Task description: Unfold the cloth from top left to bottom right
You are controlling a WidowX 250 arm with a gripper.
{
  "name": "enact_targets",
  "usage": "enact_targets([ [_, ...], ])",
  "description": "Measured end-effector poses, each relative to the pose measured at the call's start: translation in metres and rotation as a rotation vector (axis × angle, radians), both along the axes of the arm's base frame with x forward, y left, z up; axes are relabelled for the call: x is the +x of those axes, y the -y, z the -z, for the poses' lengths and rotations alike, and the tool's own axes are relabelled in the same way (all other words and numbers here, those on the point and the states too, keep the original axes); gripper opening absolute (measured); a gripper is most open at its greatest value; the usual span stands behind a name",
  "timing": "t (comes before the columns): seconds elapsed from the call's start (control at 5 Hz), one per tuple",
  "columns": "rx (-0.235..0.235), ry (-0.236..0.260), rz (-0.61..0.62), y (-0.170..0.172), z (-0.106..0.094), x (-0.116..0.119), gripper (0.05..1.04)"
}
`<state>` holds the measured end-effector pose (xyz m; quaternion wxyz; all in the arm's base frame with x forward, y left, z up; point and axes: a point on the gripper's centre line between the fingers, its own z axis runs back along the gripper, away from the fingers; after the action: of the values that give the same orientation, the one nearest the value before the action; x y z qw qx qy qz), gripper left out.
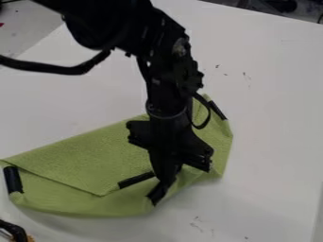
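The black gripper (166,178) hangs down over the lower right part of the green cloth (95,156), low at the cloth's front edge. The cloth lies folded, with an upper flap whose point rests near the front, left of the gripper. A black strip (135,180) marks the flap just left of the gripper, and another black strip (157,193) sits at the lower layer's front edge, directly below it. More dark strips are at the cloth's far left end and its upper right corner. The arm hides part of the cloth's right half.
The white table (271,118) spreads around the cloth, with its far edge at the top. A black object with a bit of orange (14,231) stands at the lower left corner. A black cable (56,69) loops from the arm at the upper left.
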<state>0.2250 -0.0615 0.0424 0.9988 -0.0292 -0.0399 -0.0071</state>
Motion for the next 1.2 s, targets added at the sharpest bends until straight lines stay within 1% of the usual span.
enact_targets([
  [0.2,-0.003,-0.008,-0.048,0.005,0.013,-0.015,0.069],
  [0.4,-0.021,-0.016,-0.085,0.013,0.004,-0.024,0.203],
  [0.6,-0.059,-0.065,-0.122,0.024,0.000,-0.038,0.450],
  [0.8,-0.084,-0.088,-0.169,0.033,-0.006,-0.046,0.786],
  [1.0,-0.060,-0.098,-0.189,0.035,-0.013,-0.052,0.999],
  [1.2,-0.037,-0.072,-0.171,0.031,-0.012,-0.048,1.007],
])
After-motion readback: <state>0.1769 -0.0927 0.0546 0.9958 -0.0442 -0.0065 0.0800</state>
